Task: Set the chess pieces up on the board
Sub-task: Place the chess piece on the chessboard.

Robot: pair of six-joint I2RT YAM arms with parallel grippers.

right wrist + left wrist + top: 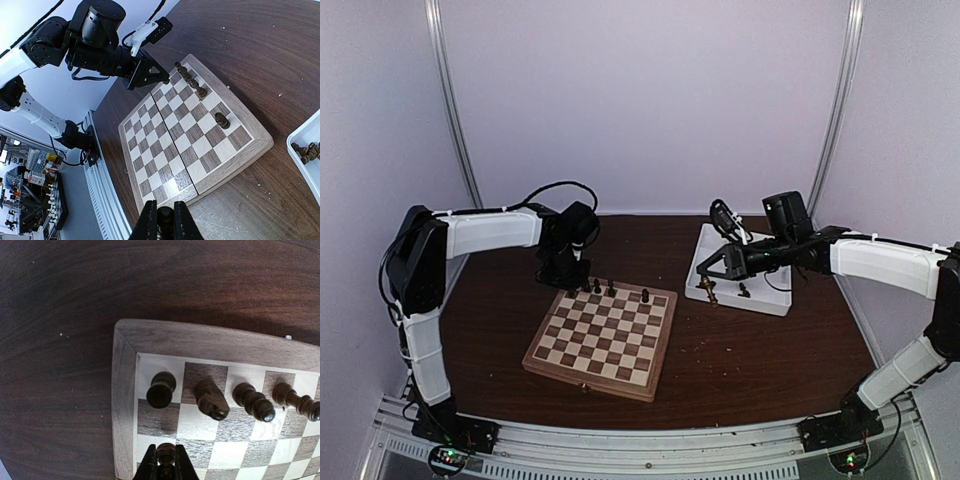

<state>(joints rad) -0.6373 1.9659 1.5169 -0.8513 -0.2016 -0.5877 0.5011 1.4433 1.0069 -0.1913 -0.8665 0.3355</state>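
Observation:
The board (pixel 600 345) lies mid-table. Several dark chess pieces (pixel 598 287) stand along its far row, and one more (pixel 646 295) stands further right. In the left wrist view my left gripper (pixel 166 449) is shut on a dark piece (pixel 166 456) over the board's (pixel 125 390) far left corner, just in front of a round-topped piece (pixel 161 389), a knight-like piece (pixel 211 399) and two others. My right gripper (pixel 165 206) is shut on a dark piece (pixel 165 219) and hangs above the table off the board's (pixel 195 135) right side. In the top view it (pixel 710 285) sits at the tray's left edge.
A white tray (pixel 740 300) at the back right holds loose dark pieces (pixel 306 151). The left arm (pixel 115 50) hangs over the board's far left corner. Dark bare table surrounds the board. A metal rail (pixel 650 455) runs along the near edge.

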